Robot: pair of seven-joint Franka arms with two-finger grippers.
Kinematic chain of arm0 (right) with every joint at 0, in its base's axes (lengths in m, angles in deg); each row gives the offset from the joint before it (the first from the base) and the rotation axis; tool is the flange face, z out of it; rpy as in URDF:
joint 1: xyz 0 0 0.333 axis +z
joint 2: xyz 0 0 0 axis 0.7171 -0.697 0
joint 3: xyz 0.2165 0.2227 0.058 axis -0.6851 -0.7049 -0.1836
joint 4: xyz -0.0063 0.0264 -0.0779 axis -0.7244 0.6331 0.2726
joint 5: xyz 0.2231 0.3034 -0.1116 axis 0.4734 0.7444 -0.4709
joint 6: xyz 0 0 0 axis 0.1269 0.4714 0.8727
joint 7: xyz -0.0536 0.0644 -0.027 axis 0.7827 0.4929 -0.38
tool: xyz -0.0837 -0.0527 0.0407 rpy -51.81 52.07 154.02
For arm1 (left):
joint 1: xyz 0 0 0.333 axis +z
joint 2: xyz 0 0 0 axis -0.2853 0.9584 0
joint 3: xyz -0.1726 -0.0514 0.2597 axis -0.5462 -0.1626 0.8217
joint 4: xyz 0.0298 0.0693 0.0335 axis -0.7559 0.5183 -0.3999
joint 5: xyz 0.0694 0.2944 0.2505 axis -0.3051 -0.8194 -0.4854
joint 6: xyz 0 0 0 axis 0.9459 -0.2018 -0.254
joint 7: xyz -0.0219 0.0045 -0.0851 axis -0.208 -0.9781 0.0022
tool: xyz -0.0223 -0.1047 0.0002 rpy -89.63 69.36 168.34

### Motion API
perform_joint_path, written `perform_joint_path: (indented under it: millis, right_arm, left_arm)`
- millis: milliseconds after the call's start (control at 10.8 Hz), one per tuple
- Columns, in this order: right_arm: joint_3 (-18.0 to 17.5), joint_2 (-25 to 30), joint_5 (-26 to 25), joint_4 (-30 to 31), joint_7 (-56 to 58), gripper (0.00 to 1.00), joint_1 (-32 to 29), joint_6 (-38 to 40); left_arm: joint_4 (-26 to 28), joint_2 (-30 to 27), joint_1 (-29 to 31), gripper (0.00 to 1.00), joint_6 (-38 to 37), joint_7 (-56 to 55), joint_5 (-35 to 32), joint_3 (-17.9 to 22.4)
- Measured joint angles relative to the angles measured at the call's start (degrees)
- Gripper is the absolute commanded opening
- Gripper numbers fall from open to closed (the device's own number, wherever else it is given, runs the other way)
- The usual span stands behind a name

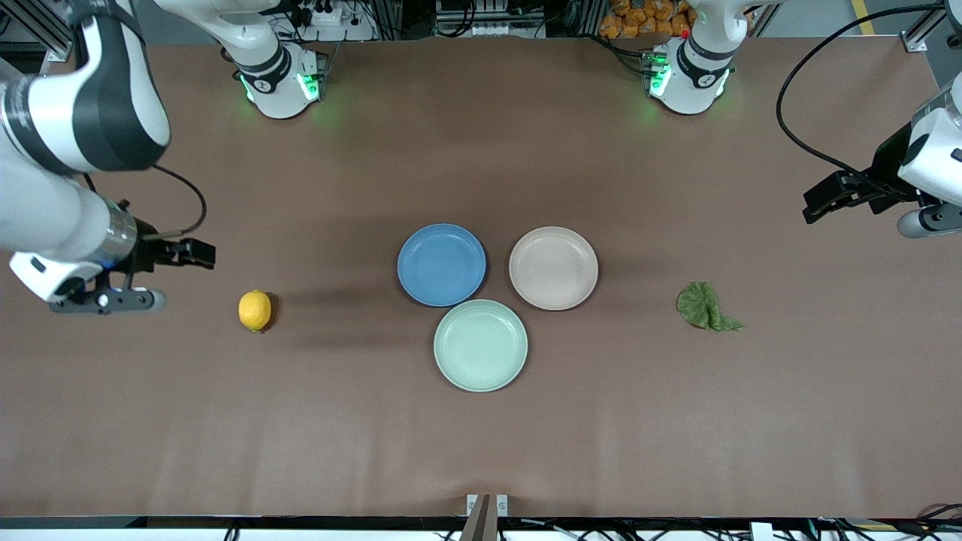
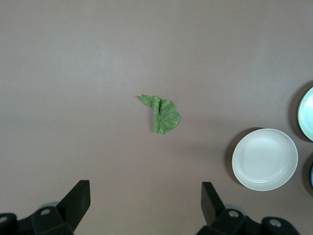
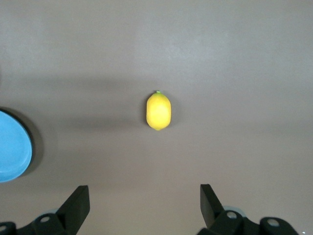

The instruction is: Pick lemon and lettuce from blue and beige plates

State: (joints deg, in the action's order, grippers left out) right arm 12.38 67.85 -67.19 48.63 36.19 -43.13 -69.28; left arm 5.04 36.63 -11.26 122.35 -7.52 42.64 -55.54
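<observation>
The yellow lemon (image 1: 255,309) lies on the bare table toward the right arm's end, also in the right wrist view (image 3: 159,111). The green lettuce leaf (image 1: 705,306) lies on the bare table toward the left arm's end, also in the left wrist view (image 2: 162,115). The blue plate (image 1: 441,264) and the beige plate (image 1: 553,267) sit side by side mid-table, both empty. My right gripper (image 1: 197,254) hangs open and empty above the table beside the lemon (image 3: 144,192). My left gripper (image 1: 818,201) hangs open and empty above the table beside the lettuce (image 2: 145,190).
A pale green plate (image 1: 480,345), empty, sits nearer to the front camera than the other two plates and touches or nearly touches them. The beige plate (image 2: 264,159) shows in the left wrist view and the blue plate (image 3: 12,147) in the right wrist view.
</observation>
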Motion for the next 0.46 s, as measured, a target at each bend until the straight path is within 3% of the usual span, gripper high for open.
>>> perform_joint_path:
  millis: [464]
  right_arm:
    - [0.39, 9.26, 0.00, 5.93, 2.27, 1.00, -0.85, 0.80]
  left_arm:
    - [-0.05, 0.04, 0.01, 1.00, -0.02, 0.00, 0.00, 0.02]
